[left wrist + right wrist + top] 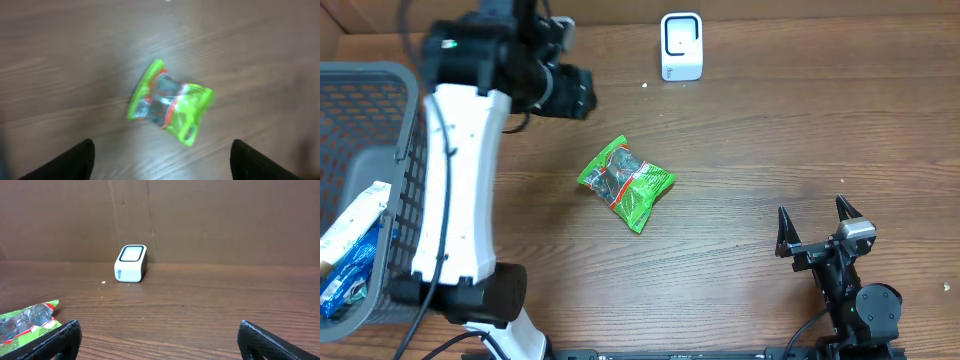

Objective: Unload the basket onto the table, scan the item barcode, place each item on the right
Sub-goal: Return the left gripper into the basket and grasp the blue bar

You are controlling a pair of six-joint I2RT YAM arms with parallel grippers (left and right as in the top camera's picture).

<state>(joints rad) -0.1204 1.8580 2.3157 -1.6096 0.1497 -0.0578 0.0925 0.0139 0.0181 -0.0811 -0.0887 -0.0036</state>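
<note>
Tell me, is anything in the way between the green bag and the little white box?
No. Only bare wooden table shows between the green bag and the white scanner box. Nothing visible blocks the path.

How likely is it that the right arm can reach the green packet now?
Probably yes. The right tool stands open, and only bare table lies between it and the green packet. The left arm hangs near the packet's other side and might crowd a grasp.
</note>
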